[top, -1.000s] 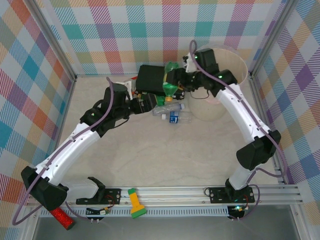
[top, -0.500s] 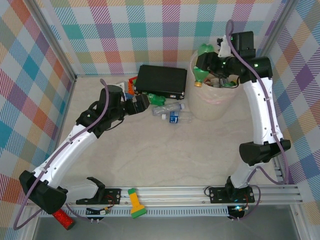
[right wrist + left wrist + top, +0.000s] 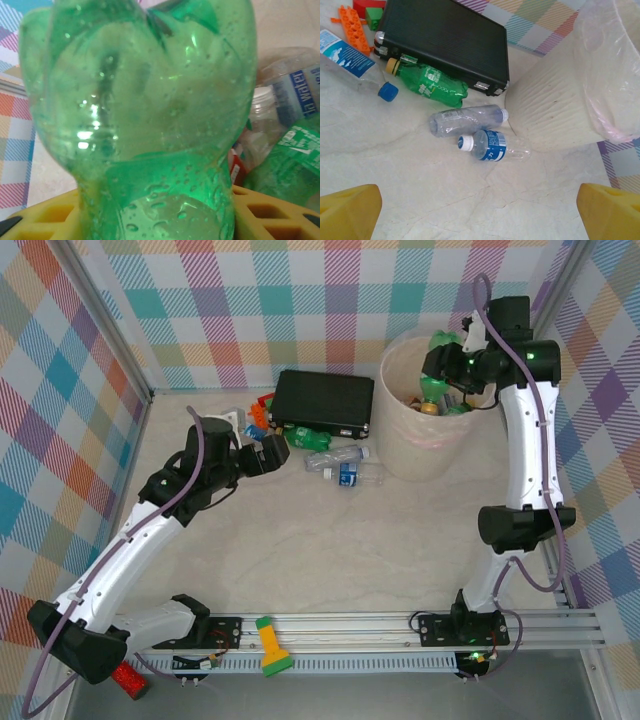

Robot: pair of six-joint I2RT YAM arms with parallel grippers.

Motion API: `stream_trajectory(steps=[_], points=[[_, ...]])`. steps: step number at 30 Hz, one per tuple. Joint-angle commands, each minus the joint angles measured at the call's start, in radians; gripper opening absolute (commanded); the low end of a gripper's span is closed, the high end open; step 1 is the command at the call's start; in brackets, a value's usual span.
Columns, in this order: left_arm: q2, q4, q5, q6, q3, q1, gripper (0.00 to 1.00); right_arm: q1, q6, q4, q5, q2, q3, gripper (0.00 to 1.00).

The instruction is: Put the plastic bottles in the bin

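Right gripper (image 3: 445,378) is clamped on green bottle (image 3: 140,100), held cap-down over the bin (image 3: 400,455). Best to let go only when the bottle is fully inside the rim, so it doesn't tip out. Left gripper (image 3: 272,453) has fingers wide apart near loose bottles (image 3: 470,119) beside the black case (image 3: 440,35).

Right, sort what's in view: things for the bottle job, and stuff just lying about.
Job: large round beige bin with plastic liner; green plastic bottle held over it; lying loose, crumpled green bottle, clear bottle, blue-labelled white-capped bottle, blue-capped bottle.
Lying about: flat black case; orange toy brick; yellow-green brush; red cylinder.
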Motion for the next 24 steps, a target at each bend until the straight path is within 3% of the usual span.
stream_trajectory(steps=[1, 24], points=[[-0.025, -0.016, -0.017, 0.013, -0.007, 0.01, 0.99, -0.015, -0.033, -0.025, 0.016, 0.027, 0.044, 0.53], [-0.051, -0.041, -0.019, -0.005, -0.018, 0.018, 1.0, -0.028, 0.012, 0.022, -0.063, 0.235, 0.135, 0.54]])
